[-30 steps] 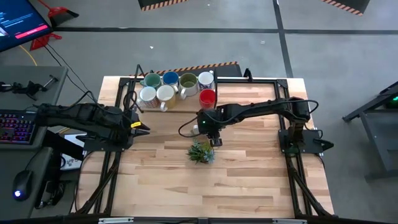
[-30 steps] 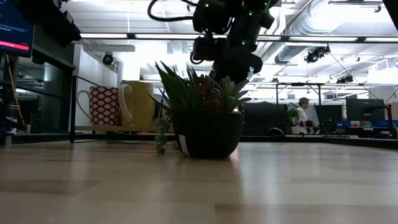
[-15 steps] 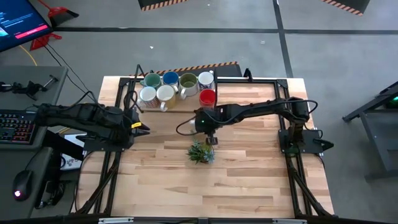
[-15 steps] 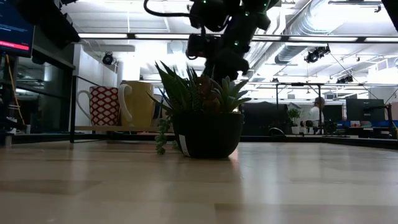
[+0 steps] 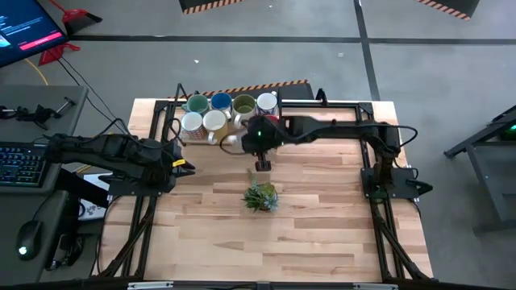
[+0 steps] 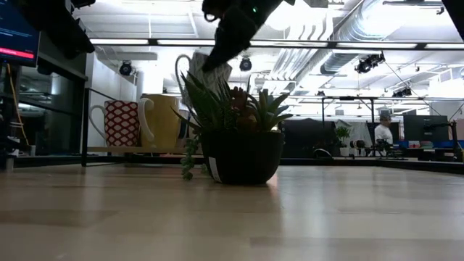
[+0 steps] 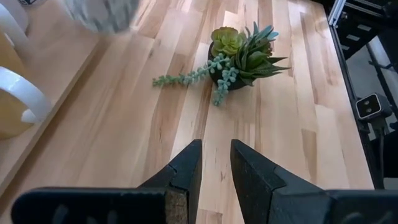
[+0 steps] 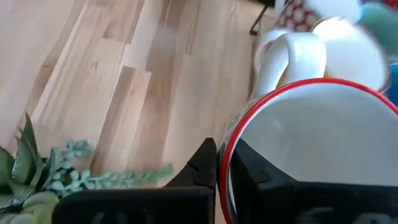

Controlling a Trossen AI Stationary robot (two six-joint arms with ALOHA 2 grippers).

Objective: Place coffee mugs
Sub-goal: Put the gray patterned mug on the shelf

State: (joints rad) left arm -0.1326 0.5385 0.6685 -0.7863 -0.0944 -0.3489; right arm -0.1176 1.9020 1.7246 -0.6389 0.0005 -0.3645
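Right pincer (image 8: 222,163) | clamps red mug (image 8: 311,149) rim | mug seemingly empty

Mugs (image 5: 219,113) cluster behind the plant (image 5: 261,196).

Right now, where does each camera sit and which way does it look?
High: overhead, facing straight down on table and both arms.
Low: tabletop height, facing level across; an arm shows above.
Left wrist: past open left end effector toward the plant.
Right wrist: past right end effector, shut on a mug.
All four share the plant.
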